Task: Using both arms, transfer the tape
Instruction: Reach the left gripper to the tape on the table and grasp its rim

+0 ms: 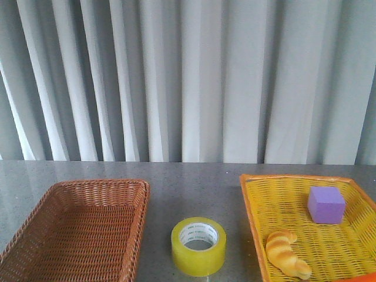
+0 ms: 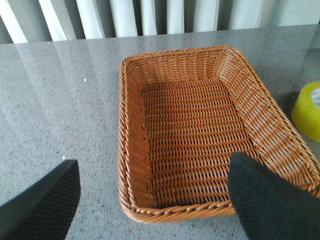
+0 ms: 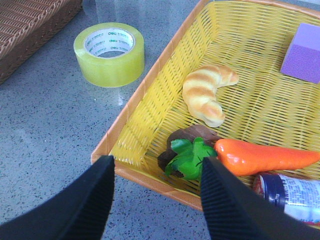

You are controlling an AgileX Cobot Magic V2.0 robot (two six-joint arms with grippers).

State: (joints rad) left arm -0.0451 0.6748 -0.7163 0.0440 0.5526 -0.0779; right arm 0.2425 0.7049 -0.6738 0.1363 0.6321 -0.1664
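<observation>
The tape (image 1: pixel 198 247), a wide yellow roll with a white printed core, lies flat on the grey table between the two baskets. It also shows in the right wrist view as the tape (image 3: pixel 109 53) and at the edge of the left wrist view as the tape (image 2: pixel 308 110). My left gripper (image 2: pixel 152 172) is open over the near corner of the brown wicker basket (image 2: pixel 131 150), holding nothing. My right gripper (image 3: pixel 156 167) is open above the near rim of the yellow basket (image 3: pixel 150 70), also holding nothing. Neither arm shows in the front view.
The brown wicker basket (image 1: pixel 35 223) sits at front left. The yellow basket (image 1: pixel 251 205) at front right holds a croissant toy (image 1: pixel 286 254), a purple block (image 1: pixel 325 204), a carrot toy (image 3: pixel 265 156) and a can (image 3: pixel 290 192). Grey curtains hang behind the table.
</observation>
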